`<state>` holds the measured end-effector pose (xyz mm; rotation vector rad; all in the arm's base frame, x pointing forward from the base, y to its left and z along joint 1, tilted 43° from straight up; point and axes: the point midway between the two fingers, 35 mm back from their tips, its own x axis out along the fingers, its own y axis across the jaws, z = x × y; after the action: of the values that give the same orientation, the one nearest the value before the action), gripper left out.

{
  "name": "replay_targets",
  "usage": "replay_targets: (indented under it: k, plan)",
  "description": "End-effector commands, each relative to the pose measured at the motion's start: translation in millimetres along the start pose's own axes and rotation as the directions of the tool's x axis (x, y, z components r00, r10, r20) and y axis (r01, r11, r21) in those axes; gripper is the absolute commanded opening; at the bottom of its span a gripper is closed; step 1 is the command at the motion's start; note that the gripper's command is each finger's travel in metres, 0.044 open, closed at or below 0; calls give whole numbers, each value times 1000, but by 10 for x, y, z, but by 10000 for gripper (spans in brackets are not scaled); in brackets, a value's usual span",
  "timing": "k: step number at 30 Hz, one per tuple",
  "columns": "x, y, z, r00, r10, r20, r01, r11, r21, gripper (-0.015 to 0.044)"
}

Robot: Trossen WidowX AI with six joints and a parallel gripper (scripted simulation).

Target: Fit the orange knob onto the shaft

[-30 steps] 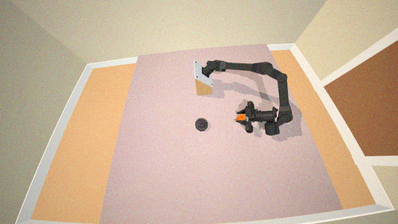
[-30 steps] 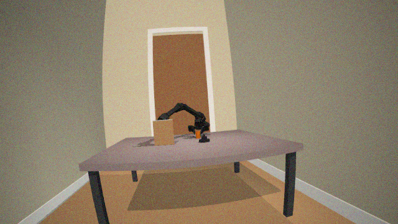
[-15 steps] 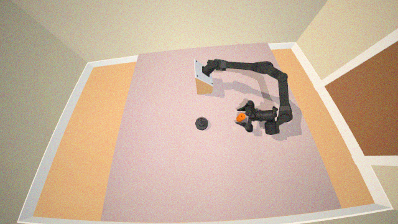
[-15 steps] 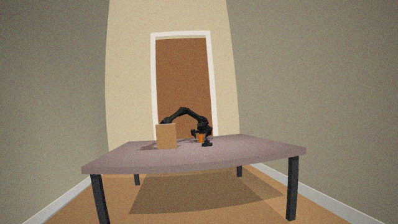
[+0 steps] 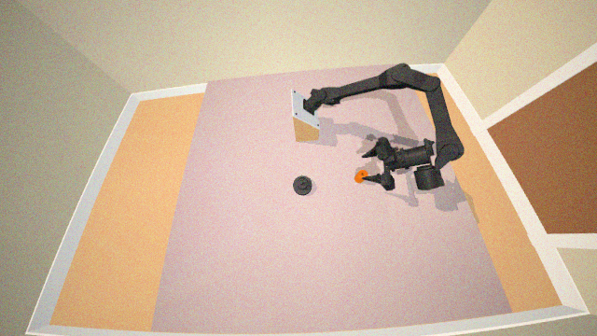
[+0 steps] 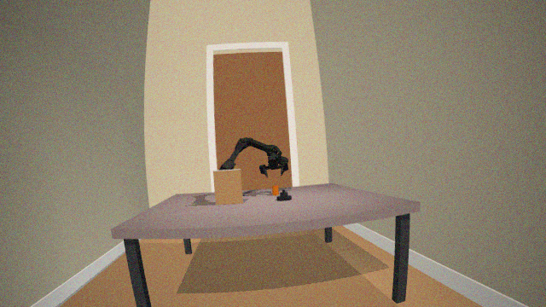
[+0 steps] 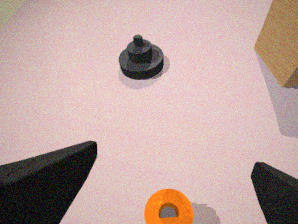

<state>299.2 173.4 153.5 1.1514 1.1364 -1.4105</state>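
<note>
Knob [image 5: 358, 179] [image 6: 275, 190] [image 7: 152, 212] stands upright on the table [image 5: 233, 233] [image 6: 256, 217] [image 7: 210, 100], apart from the pedestal [image 5: 298, 190] [image 6: 283, 198] [image 7: 129, 68] and off its shaft [image 5: 303, 184] [image 6: 283, 192] [image 7: 138, 38]. Gripper [image 5: 363, 167] [image 6: 274, 176] [image 7: 174, 160] wide open, nothing between its fingers; it hangs above the knob. Fitting not done; a fresh grasp looks like the next need.

Risks, as I judge them. Coming down off-centre, one finger could land on the knob's rim and tip it. Closing unevenly could twist or shove it, spoiling the hole's angle. A high or slanted grip may let it tilt under push. Hole's flat edge shows in the wrist view, toward the bottom of that picture; shaft's flat cannot be made out. Likeliest trouble later: knob jams on the shaft top from mismatched flats, and hard pressing makes it slip in the fingers. Small turns under light pressure seem wiser. Letting go early would leave it perched.

Containers: none seen, so no contents to note. The block [image 5: 306, 132] [image 6: 228, 188] [image 7: 282, 45] shows only closed faces, well apart from the knob.
</note>
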Motion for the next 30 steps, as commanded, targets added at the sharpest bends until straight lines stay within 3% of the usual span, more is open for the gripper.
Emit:
replay_targets:
  k: [1,3,6,10,12,22,26,30]
  plan:
    - [64,-22,-8,1000,-17,17,17,1000,-16,440]
    - [84,-21,-6,998,-38,-43,38,999,-8,440]
    - [111,-9,-1,947,-96,-305,103,995,9,440]
    - [-1,25,48,757,-95,-647,130,991,7,440]
    - [-70,34,87,668,-79,-740,121,993,4,440]
    - [-79,34,92,657,-76,-750,107,994,-7,440]
    - [-78,34,92,657,-76,-750,-134,967,-215,440]
    - [-78,34,91,656,-76,-750,-406,802,-437,440]
